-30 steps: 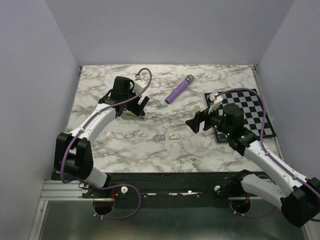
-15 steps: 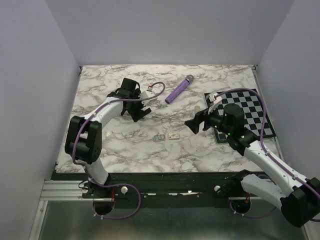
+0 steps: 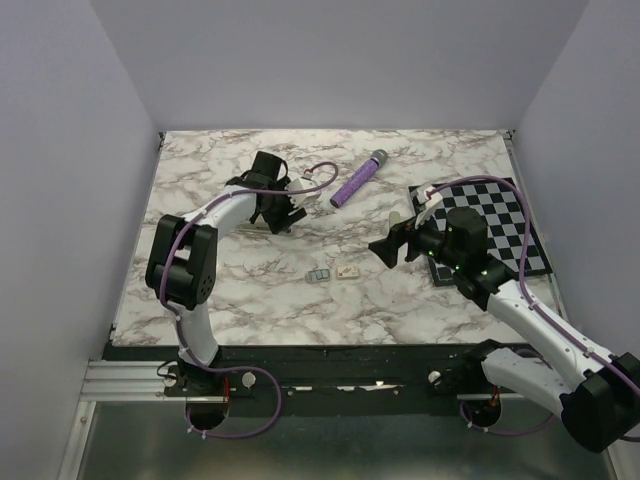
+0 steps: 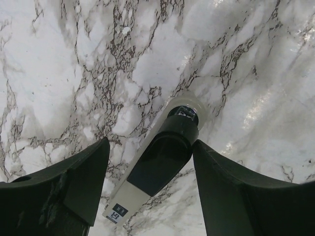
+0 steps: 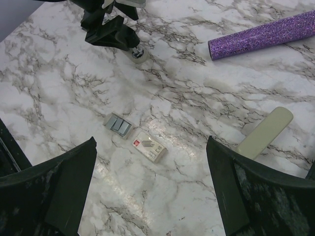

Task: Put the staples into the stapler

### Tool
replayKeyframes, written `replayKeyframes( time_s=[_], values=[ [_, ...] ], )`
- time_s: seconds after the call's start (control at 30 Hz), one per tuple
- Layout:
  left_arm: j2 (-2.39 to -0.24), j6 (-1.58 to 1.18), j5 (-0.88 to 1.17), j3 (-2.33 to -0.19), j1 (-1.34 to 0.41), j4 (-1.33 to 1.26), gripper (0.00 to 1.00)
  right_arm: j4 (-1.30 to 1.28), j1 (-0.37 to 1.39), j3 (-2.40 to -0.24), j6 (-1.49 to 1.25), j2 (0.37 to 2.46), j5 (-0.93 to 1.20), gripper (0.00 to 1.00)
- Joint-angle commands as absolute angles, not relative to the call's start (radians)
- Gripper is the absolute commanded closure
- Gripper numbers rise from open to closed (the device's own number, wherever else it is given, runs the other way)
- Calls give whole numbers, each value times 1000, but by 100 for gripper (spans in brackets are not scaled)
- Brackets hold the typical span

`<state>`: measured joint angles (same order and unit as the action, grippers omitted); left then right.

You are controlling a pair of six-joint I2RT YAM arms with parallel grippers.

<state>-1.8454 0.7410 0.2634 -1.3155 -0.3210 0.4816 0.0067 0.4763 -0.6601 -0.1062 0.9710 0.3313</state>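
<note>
Left wrist view: left pincer (image 4: 150, 145) stands apart, one finger each side of the stapler (image 4: 157, 167), which lies flat on the marble bench (image 4: 74, 73). There's a clear gap on the view's left side; the other finger is at or v. near the dark upper part, can't tell if touching, so it's straddling, not yet clamped. Stapler's long axis runs diagonal here: label end bottom-left, nearest the wrist; rounded end w/ a small metal bit points top-right, away from the wrist; dark part on top. Step in hand, I'd say: get hold of the stapler. To do it well, prob. turn the wrist so the fingers sit square across the short axis, centre so both meet the flanks together (else it may skid/twist), grip mid-body & leave the rail free for loading. Top view: stapler sits far-left-centre of the bench, mostly hidden under the left pincer, axis not readable. Grey staple block (image 3: 319, 275) & cream staple box (image 3: 349, 271) lie side by side nearer the bases, well apart from it. Right pincer (image 3: 384, 250) hangs wide apart, holding nothing, near the box; purple cylinder (image 3: 358, 178) lies further back. Right wrist view: both fingers wide, block & box on the bench below, untouched. Stapler's rounded tip pokes out from under the left pincer. A separate beige oblong piece (image 5: 266, 132) lies at right; can't tell what it belongs to.
</note>
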Motion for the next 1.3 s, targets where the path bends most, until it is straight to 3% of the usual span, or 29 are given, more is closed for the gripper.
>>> replayKeyframes(
  time_s=[0.0, 0.13, 0.57, 0.83, 1.27],
  values=[
    [-1897, 761, 265, -1380, -321, 482, 26, 32, 472, -653, -89, 986, 356, 0],
    [-1930, 755, 276, -1430, -316, 515, 35, 32, 472, -655, -89, 996, 362, 0],
    [-1849, 742, 357, -1460, -316, 574, 100, 86, 472, -652, -103, 1014, 446, 0],
    [-1700, 582, 494, -1379, -316, 437, 100, 194, 472, -650, -140, 1023, 505, 0],
    [-1329, 138, 836, -991, -316, -298, 100, 325, 476, -788, -94, 1213, 724, 0]
  ],
)
